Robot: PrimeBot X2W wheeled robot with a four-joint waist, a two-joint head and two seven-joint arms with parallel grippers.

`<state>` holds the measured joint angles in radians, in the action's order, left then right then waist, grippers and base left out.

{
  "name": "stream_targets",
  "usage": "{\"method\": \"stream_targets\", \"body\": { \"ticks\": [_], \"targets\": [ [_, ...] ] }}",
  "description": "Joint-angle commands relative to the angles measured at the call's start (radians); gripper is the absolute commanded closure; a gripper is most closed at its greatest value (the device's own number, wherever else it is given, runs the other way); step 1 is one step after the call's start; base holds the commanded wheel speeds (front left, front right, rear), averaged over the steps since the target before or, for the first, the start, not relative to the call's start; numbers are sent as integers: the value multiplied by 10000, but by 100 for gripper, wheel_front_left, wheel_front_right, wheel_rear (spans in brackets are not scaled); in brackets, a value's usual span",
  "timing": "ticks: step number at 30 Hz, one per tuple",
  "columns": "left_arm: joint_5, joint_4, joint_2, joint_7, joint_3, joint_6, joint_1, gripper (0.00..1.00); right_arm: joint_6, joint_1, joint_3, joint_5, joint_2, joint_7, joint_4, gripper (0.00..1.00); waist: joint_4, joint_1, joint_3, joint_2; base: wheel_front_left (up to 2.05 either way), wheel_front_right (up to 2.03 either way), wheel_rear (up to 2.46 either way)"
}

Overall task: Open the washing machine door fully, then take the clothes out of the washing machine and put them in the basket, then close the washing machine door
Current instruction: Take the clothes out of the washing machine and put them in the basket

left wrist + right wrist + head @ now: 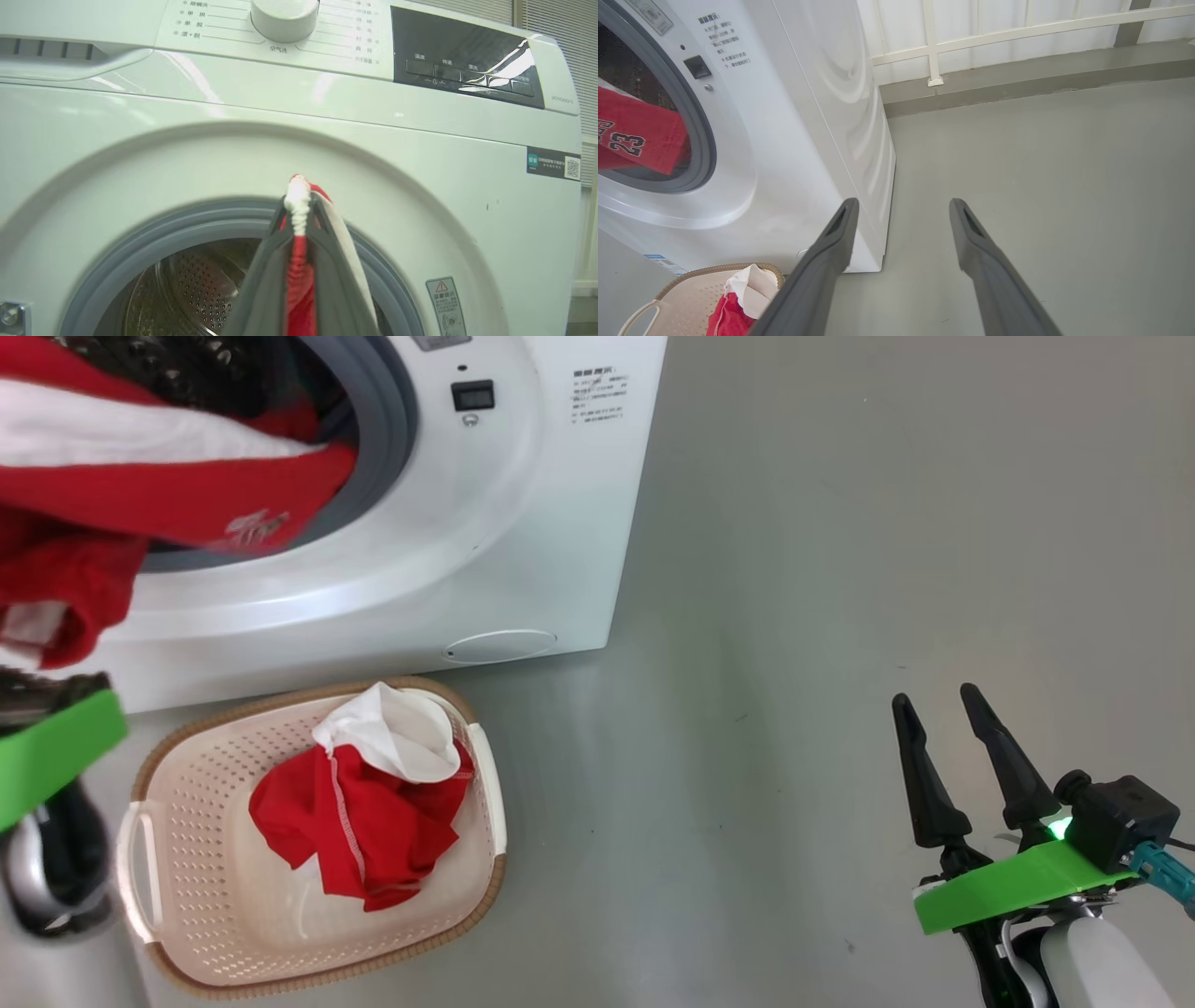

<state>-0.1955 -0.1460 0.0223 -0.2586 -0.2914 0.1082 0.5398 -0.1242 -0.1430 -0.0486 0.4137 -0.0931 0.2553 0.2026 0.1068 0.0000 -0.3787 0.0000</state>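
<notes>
The washing machine [523, 504] stands at the upper left with its drum open; its door is out of view. A red garment with white trim [168, 495] hangs out over the grey gasket. In the left wrist view my left gripper [299, 200] is shut on a bunched fold of this red and white cloth [299, 275], held up before the drum opening [187, 289]. The cream basket [201, 775] sits on the floor below the machine and holds crumpled red and white clothes [364, 821]. My right gripper [935, 695] stands open over bare floor at the lower right, holding nothing.
Grey floor [840, 569] stretches wide to the right of the machine. A white railing [1017, 32] on a low kerb runs behind it. My left arm's green bracket [56, 747] is at the left edge, beside the basket. A round white flap [499, 646] sits low on the machine front.
</notes>
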Motion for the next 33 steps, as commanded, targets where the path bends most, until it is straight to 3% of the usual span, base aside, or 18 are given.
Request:
{"method": "stream_targets", "body": {
  "ticks": [1, 10, 21, 33],
  "targets": [
    [-71, -462, 281, -32, -167, -100, -279, 100, -65, 41, -191, -45, -142, 65, -231, 0, -9, 0, -7, 0, 0, 0, 0],
    [29, 9, 280, -32, 398, -428, -956, 100, -65, -21, -232, -32, -137, 65, -227, 0, -51, 0, -65, 0, 0, 0, 0],
    [171, 2707, 280, -32, 1039, -693, -2021, 100, -65, -116, -260, -2, -67, 65, -270, 0, 30, 0, -432, 0, 0, 0, 0],
    [285, 5659, 279, -32, 1499, -709, -1857, 100, -65, -305, -322, 24, -128, 65, -305, 0, 84, 0, -982, 0, 0, 0, 0]
  ]
}}
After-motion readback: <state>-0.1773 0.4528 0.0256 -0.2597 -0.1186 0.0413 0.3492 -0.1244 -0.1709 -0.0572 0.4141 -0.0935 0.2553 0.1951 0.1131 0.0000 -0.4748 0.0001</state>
